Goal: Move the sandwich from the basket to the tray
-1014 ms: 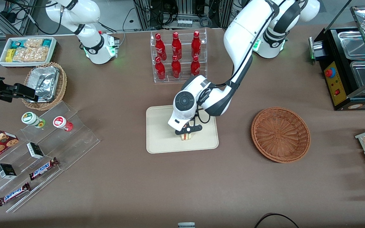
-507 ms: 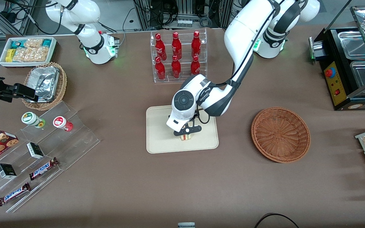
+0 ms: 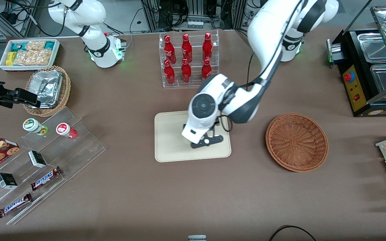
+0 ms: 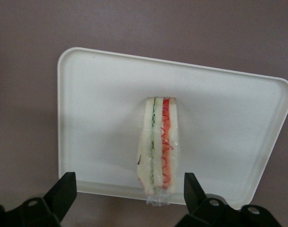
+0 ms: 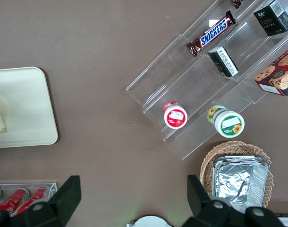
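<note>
The sandwich (image 4: 159, 144) was seen lying on the tray (image 4: 97, 94), standing on edge with its green, pink and red filling layers turned upward toward the wrist camera; a bit of clear wrapping showed at its end by the tray's rim; in the front view the sandwich itself was hidden under the arm. The claw (image 4: 127, 196) was held above the tray, released and spread wide, with its two black fingers (image 4: 63, 189) set well apart to either side of the sandwich and touching neither it nor the tray; nothing was gripped between them. In the front view the claw (image 3: 206, 142) was found over the nearer part of the tray (image 3: 169, 140), which rested flat on the brown tabletop (image 3: 179, 194). The basket (image 3: 296, 142) was seen on the tabletop beside the tray, toward the working arm's end, apart from it, with only bare weave showing inside. A clear rack of red bottles (image 3: 188, 58) stood farther from the front camera than the tray. A lighter wicker basket holding crumpled foil (image 3: 47, 89) and a white bin of packaged snacks (image 3: 29, 53) were placed toward the parked arm's end of the tabletop; a clear stepped shelf with chocolate bars (image 3: 45, 177) lay nearer the camera at that same end.
</note>
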`<action>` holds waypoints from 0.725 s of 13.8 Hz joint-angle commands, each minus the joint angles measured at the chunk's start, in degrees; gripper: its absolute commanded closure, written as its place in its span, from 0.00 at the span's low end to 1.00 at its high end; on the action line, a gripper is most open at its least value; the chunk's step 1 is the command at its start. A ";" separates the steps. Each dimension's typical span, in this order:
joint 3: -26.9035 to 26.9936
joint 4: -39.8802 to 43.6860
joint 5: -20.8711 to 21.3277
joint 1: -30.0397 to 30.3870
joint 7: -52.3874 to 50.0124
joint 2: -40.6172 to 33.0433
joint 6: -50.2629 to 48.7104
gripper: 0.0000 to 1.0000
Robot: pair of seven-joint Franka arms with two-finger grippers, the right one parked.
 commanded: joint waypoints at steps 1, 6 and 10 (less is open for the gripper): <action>-0.08 -1.28 0.12 4.30 10.02 -5.16 -5.81 0.00; 0.10 -13.39 0.82 16.42 27.42 -16.40 -8.47 0.00; 0.10 -19.39 0.91 26.62 35.99 -23.45 -10.22 0.00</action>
